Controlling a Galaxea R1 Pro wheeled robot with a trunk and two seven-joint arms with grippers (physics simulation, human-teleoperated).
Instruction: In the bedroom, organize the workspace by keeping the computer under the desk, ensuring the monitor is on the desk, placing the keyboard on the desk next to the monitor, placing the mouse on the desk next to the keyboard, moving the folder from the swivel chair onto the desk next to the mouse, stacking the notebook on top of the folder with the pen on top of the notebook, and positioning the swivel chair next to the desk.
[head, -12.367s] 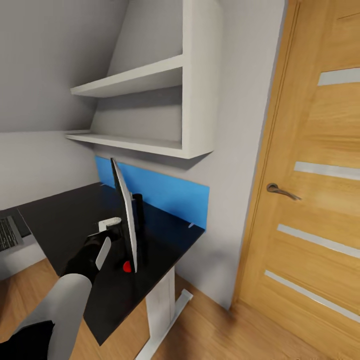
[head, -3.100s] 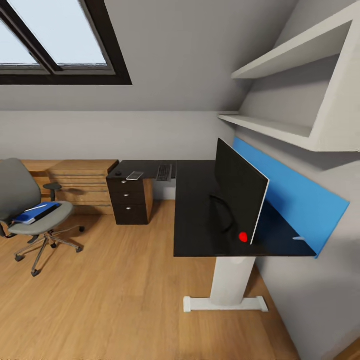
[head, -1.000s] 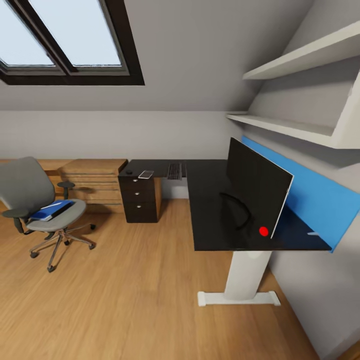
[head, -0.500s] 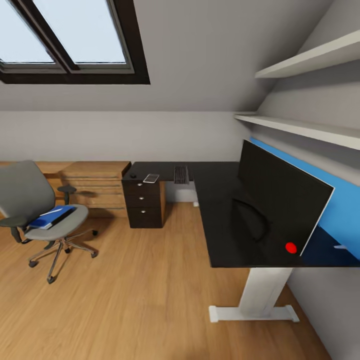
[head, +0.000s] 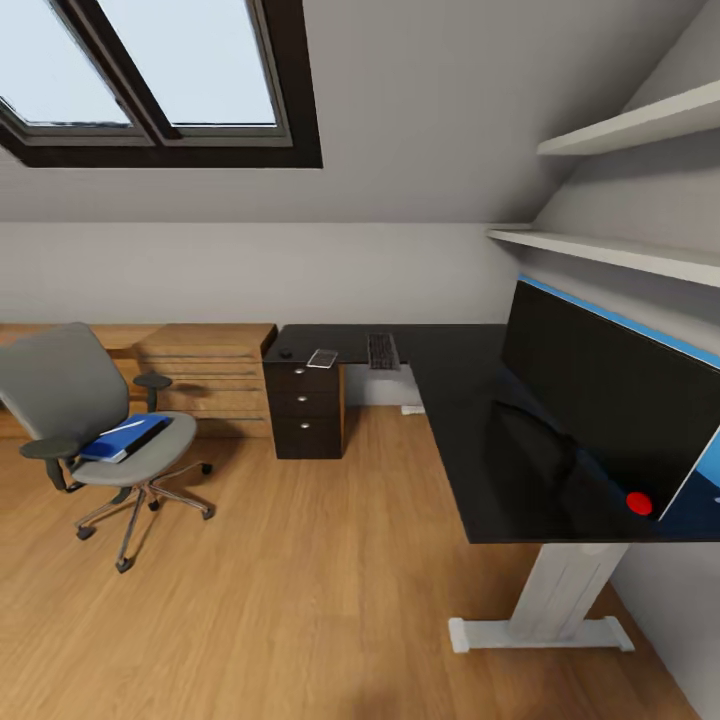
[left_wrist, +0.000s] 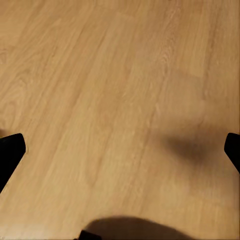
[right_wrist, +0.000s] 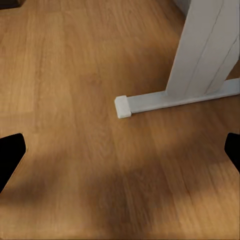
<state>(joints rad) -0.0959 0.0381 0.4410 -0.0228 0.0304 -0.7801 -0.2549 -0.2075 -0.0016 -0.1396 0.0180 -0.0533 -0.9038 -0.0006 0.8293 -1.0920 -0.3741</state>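
**Folder waits on the chair, both fingers apart over bare floor**

The folder lies flat on the seat of the swivel chair, well apart from the table. It looks stiff, thin and light, probably slick-covered, so a pinch across an edge overhanging the seat seems the safest hold. A thin white streak on its cover may be the pen, though it is too small to be sure; if so, it could roll off when lifted. The monitor stands on the table near the white pedestal leg; the keyboard lies at the far end. The left gripper and right gripper hang over the wooden floor, fingers spread wide and empty.
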